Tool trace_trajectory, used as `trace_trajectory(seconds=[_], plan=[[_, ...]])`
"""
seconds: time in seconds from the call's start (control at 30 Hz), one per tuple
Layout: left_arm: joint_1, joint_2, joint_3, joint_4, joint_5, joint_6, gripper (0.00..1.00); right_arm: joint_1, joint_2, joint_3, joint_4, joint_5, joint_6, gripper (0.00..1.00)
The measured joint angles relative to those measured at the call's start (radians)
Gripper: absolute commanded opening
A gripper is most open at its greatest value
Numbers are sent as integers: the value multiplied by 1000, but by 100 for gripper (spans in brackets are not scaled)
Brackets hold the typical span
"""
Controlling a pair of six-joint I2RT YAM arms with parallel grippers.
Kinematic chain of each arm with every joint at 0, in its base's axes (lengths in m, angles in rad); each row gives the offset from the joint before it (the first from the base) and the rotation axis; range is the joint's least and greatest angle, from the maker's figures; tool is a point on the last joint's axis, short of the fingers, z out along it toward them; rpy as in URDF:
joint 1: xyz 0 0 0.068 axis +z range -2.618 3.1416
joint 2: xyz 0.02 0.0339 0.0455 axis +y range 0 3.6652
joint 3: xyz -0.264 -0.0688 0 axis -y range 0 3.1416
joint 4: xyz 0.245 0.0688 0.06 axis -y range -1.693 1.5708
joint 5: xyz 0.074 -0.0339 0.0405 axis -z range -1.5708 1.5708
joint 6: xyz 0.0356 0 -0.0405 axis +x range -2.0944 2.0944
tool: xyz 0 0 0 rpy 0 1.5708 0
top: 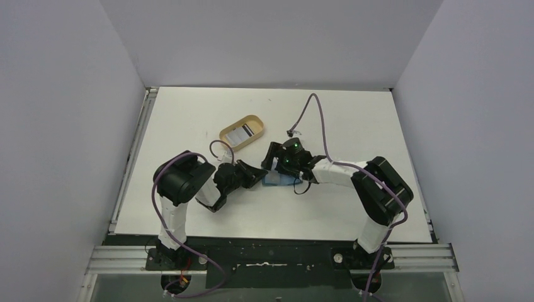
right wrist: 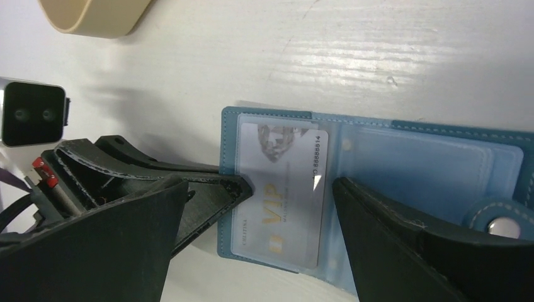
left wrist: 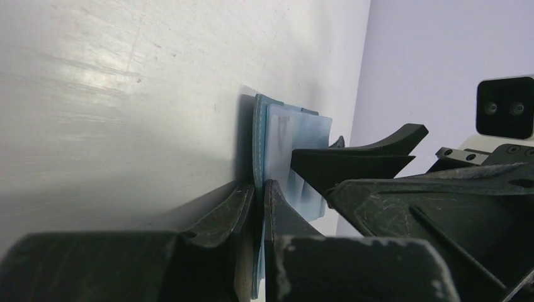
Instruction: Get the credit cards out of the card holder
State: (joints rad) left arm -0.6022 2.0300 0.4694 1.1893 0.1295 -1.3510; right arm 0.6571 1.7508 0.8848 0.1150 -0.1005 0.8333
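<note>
Left claw (left wrist: 259,189) pinches the wallet (right wrist: 428,157) by its edge. Right claw (right wrist: 261,185) is spread wide over the card (right wrist: 286,214). If that pinch slips, the wallet could lift too.

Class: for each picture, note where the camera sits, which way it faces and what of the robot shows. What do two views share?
Top external: above and behind both arms, facing down on the table; both show whole.
Left wrist: on the left arm, facing along the table at the card holder; own jaws shut on it.
Right wrist: on the right arm, facing down onto the VIP card; own jaws open.
Shared: both wrist views show the card holder and the other arm's jaws.
</note>
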Motion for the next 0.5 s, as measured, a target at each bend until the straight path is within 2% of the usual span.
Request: trace_trajectory(seconds=[0.27, 0.5], plan=[[1, 9, -21, 38, 2, -8, 0, 65, -23, 47, -185, 149, -8, 95], [2, 18, -27, 62, 3, -11, 0, 92, -18, 55, -204, 172, -3, 95]])
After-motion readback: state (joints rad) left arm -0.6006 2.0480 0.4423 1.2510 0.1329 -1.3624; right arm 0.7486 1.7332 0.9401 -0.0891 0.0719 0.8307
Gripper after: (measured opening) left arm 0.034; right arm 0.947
